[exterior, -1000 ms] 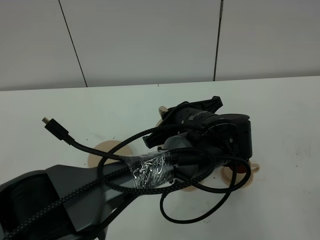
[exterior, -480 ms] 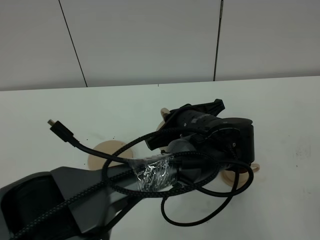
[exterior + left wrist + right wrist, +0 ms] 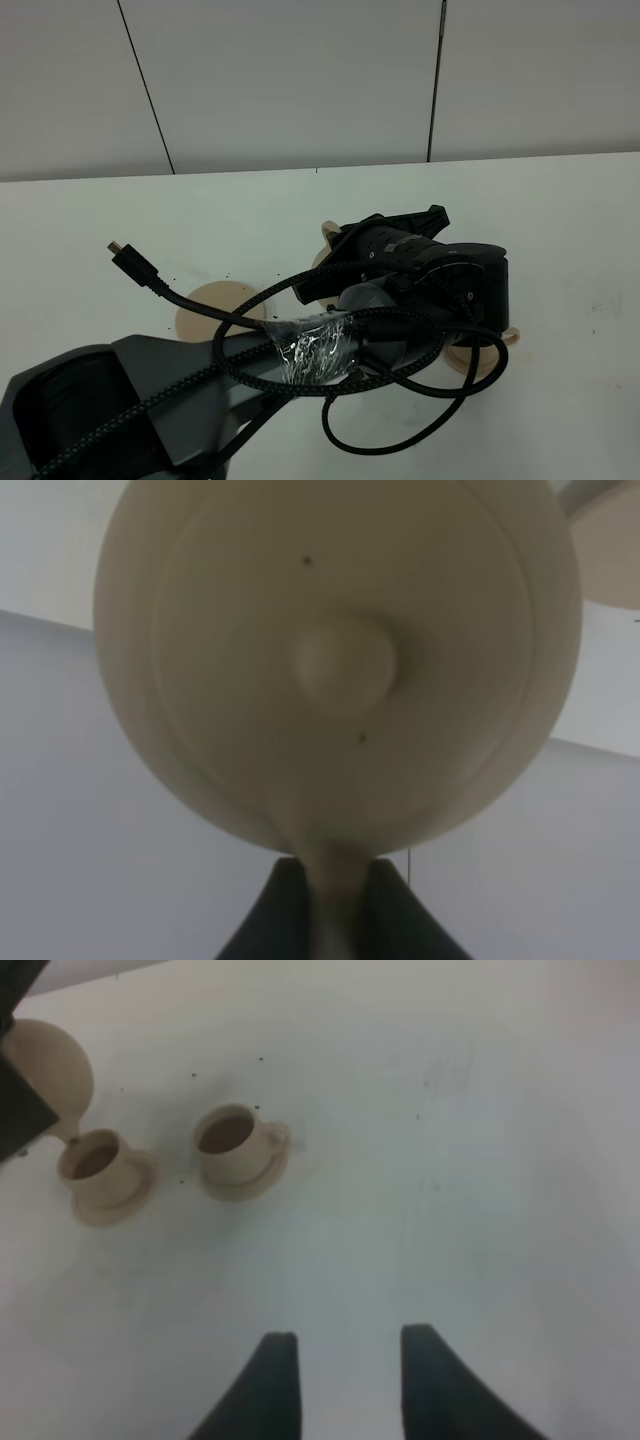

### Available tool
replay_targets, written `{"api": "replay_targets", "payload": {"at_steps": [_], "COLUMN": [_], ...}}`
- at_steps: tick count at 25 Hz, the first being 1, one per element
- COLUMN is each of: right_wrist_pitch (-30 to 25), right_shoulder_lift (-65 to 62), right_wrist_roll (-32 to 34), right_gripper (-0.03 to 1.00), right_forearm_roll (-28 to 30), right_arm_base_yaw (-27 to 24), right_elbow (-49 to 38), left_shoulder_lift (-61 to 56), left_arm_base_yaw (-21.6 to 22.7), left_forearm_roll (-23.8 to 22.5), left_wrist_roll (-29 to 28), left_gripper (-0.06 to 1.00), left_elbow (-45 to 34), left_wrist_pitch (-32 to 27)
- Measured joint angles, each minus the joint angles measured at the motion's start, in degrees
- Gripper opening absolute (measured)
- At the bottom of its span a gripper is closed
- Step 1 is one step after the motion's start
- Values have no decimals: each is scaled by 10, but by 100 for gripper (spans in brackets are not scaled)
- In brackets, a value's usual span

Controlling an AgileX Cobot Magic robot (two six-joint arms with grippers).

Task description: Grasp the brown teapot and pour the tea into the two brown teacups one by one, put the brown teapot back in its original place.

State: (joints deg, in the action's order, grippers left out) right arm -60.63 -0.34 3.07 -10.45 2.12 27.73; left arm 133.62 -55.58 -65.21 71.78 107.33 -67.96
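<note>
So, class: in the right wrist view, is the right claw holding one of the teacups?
No: the right claw hangs open over bare table, apart from the two brown teacups, which sit on their saucers.

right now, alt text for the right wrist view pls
Two small tan teacups on saucers stand side by side on a white table, both holding dark tea. A tan teapot is tipped at the cup nearer it, partly hidden by a black arm. The right hand hangs open and empty over bare table.

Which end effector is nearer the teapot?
Left. The left end effector is shut on the teapot by its handle; the right end effector hangs open, well away from it, over bare table.
</note>
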Motion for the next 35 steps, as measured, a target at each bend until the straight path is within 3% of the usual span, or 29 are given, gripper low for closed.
{"api": "replay_targets", "payload": {"at_steps": [35], "right_wrist_pitch": [0], "right_shoulder_lift": [0], "right_wrist_roll": [0], "right_gripper": [24], "right_forearm_roll": [0], "right_arm_base_yaw": [0], "right_elbow": [0], "left_shoulder_lift": [0], "left_arm_base_yaw": [-7], "left_forearm_roll": [-22], "left_wrist_roll": [0], "left_gripper": [17], "left_elbow": [0], "left_wrist_pitch": [0]}}
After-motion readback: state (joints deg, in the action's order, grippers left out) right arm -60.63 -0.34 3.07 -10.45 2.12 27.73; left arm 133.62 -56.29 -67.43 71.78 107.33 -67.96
